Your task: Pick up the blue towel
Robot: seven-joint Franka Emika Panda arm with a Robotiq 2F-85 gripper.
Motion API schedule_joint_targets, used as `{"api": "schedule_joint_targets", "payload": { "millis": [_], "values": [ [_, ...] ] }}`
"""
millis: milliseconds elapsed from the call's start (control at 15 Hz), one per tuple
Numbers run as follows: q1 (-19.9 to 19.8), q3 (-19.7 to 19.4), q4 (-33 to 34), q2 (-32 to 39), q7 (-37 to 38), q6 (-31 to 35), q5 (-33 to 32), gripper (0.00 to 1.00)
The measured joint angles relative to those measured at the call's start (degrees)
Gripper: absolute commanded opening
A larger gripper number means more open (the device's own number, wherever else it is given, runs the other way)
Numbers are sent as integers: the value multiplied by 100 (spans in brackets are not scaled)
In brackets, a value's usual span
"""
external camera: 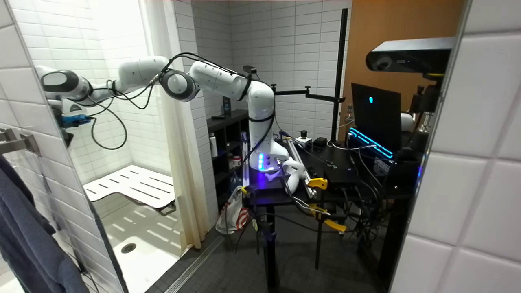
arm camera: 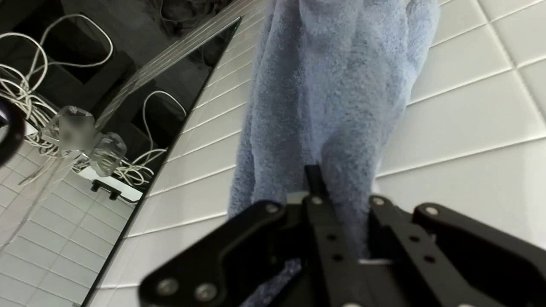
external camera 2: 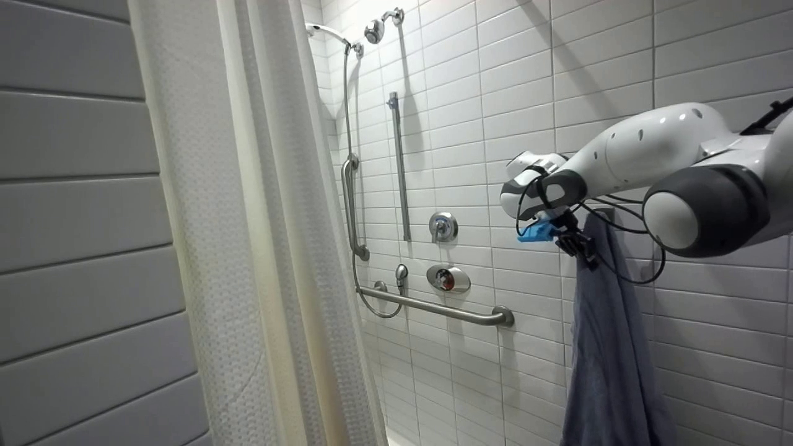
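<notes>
The blue towel (external camera 2: 610, 347) is a long grey-blue cloth hanging in vertical folds from a hook on the white tiled wall. In an exterior view, part of a blue towel (external camera: 30, 232) shows at the lower left edge. My gripper (external camera 2: 581, 253) is at the towel's upper part, just below the hook. In the wrist view, my gripper (arm camera: 346, 187) has its black fingers close together around a fold of the towel (arm camera: 341, 94). The fold fills the narrow gap. The right fingertip is hidden by the cloth. The gripper (external camera: 68, 137) also shows partly, cut off by a tile edge.
A metal hook rail (external camera: 20, 141) is fixed to the wall. Metal grab bars (external camera 2: 446, 311) and a shower curtain (external camera 2: 266, 248) stand beside the arm. A white folding shower seat (external camera: 130, 185) lies below it. Loose black cables (external camera: 122, 126) hang from the arm.
</notes>
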Motion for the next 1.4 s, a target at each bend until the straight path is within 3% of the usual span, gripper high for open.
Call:
{"api": "schedule_joint_targets", "payload": {
  "millis": [267,800,1200,1400],
  "values": [
    [189,-3,23,-1,-95,-13,-45,1],
    [200,31,113,-6,-445,-20,-11,1],
    [266,328,415,-425,-1895,12,17,1],
    [318,377,1000,-578,-2799,-148,80,1]
  ]
}}
